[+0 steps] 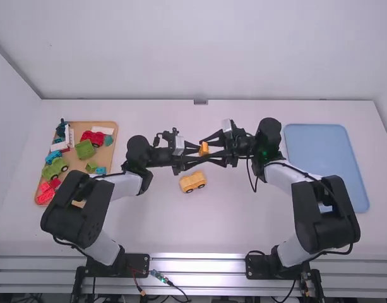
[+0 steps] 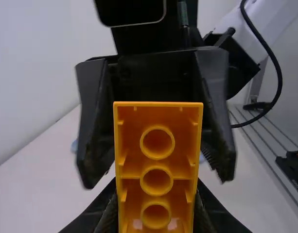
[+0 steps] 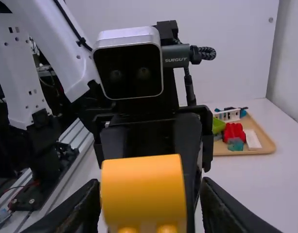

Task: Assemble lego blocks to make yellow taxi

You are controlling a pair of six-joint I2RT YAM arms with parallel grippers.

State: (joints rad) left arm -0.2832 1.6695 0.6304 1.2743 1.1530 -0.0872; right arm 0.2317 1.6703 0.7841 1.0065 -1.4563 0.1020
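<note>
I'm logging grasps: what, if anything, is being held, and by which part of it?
The left end effector holds an oblong, hollow orange plastic block by its long sides, near one end; the right end effector is open around it.

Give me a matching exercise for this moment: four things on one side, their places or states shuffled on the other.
1. Raised block
2. Wheeled block
3. Wooden tray
4. Blue tray

A. Standing on the bare table
B. On the table's right side
C. Gripped by the left hand
D. Holding mixed coloured pieces

Pairs: 1-C, raised block, left hand; 2-A, wheeled block; 3-D, wooden tray; 4-B, blue tray.
</note>
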